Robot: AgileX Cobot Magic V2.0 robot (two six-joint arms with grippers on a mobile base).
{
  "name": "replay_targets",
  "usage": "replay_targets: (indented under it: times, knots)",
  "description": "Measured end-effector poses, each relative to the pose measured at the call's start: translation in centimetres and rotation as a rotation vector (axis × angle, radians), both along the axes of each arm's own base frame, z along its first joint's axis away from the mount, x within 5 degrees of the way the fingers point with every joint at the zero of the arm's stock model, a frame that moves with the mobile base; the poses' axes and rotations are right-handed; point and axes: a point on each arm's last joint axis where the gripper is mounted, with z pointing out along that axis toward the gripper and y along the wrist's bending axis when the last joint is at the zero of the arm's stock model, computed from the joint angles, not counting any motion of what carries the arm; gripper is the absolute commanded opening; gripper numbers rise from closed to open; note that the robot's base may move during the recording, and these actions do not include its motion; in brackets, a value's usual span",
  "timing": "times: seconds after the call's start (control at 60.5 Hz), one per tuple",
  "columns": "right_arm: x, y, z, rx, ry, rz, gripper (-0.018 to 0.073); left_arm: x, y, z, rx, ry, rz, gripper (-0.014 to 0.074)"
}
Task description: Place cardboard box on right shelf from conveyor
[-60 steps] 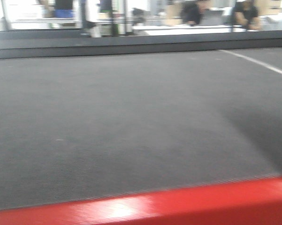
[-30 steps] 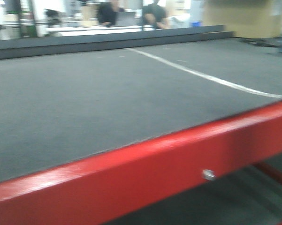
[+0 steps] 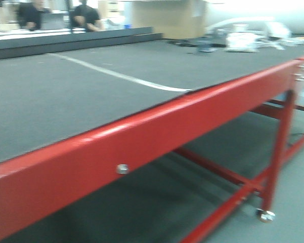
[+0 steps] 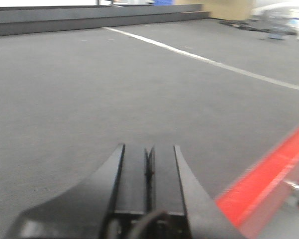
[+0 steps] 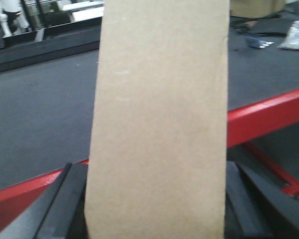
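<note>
**Box held upright in the right jaws, beside the belt**

Front view: the conveyor (image 3: 66,96) runs away as a wide dark grey belt crossed by a white line (image 3: 116,75). A red rail (image 3: 167,126) edges its near side, with a bolt (image 3: 122,168) in its face and a caster (image 3: 265,216) under one red leg. Two people (image 3: 86,15) sit beyond the far frame.

Left wrist view: the left gripper (image 4: 149,159) hangs above the belt, its jaws pressed together on nothing.

Right wrist view: the right gripper (image 5: 151,172) has its jaws clamped on the cardboard box (image 5: 159,99), which stands upright between them, off the belt and in front of the red rail.
</note>
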Motion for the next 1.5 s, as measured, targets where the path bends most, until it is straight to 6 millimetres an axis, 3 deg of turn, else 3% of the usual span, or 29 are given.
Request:
replay_targets:
  times: [1.504]
  knots:
    - [0.00, 0.00, 0.00, 0.000, 0.000, 0.000, 0.0208, 0.00, 0.00, 0.00, 0.000, 0.000, 0.000, -0.0116]
